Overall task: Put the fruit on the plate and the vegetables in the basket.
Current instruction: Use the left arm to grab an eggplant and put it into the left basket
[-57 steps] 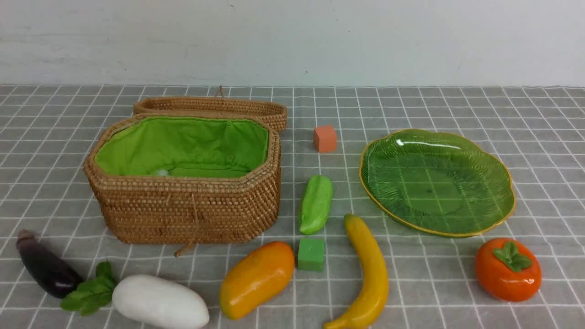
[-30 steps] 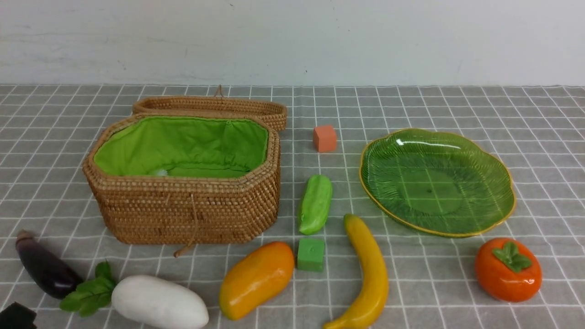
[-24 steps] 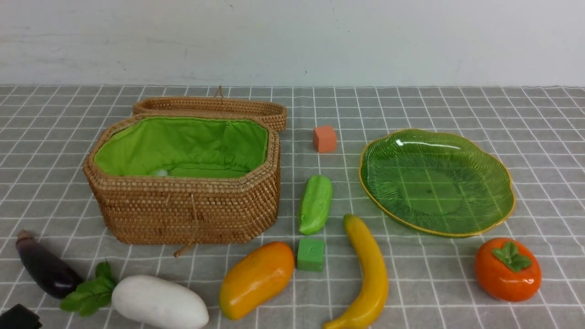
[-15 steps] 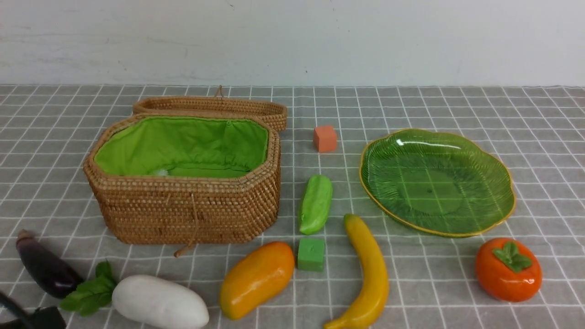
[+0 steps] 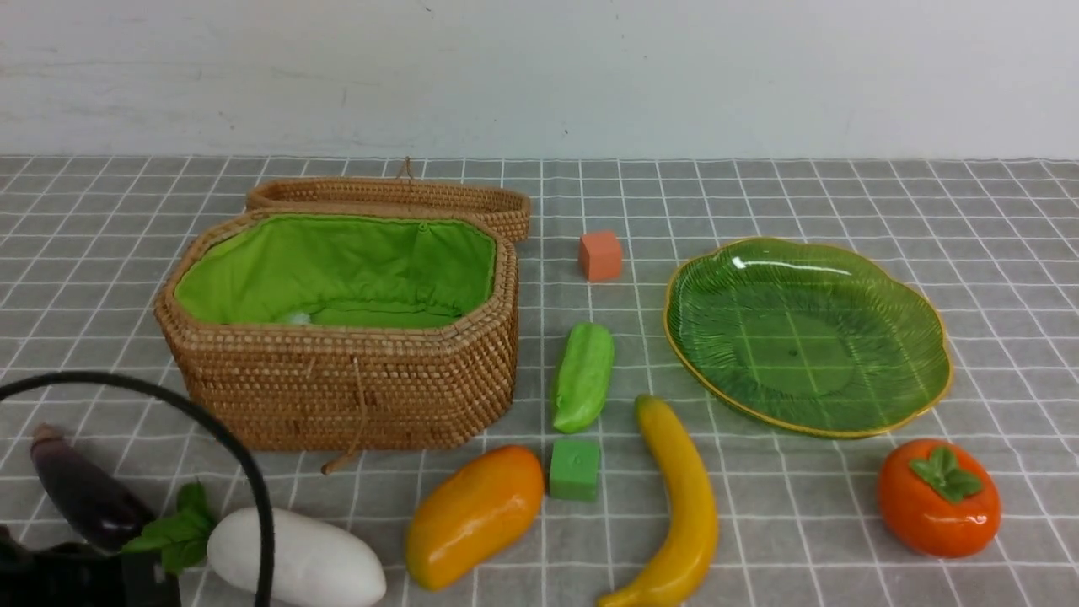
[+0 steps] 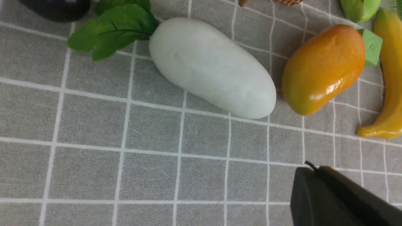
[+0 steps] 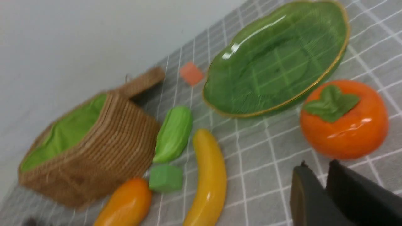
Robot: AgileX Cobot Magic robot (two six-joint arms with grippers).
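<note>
While the basket [image 5: 354,388] sits open at left and the plate [image 5: 809,337] at right, radish [image 5: 295,561], banana [image 5: 687,506], mango [image 5: 474,516], eggplant [image 5: 84,497], cucumber [image 5: 583,375] and persimmon [image 5: 937,499] lie on the tabletop [image 5: 801,539]; left tool [image 6: 309,171] is closed near the radish; for the right tool [image 7: 318,168] I cannot tell.

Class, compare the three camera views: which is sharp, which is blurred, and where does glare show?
Front view: sharp, evenly lit, with a white glare streak on the translucent green glass plate. Left wrist view: sharp, soft shadow under the white oblong radish, a highlight on the orange-yellow oval mango. Right wrist view: motion-blurred, worst on the woven tan wicker basket.
</note>
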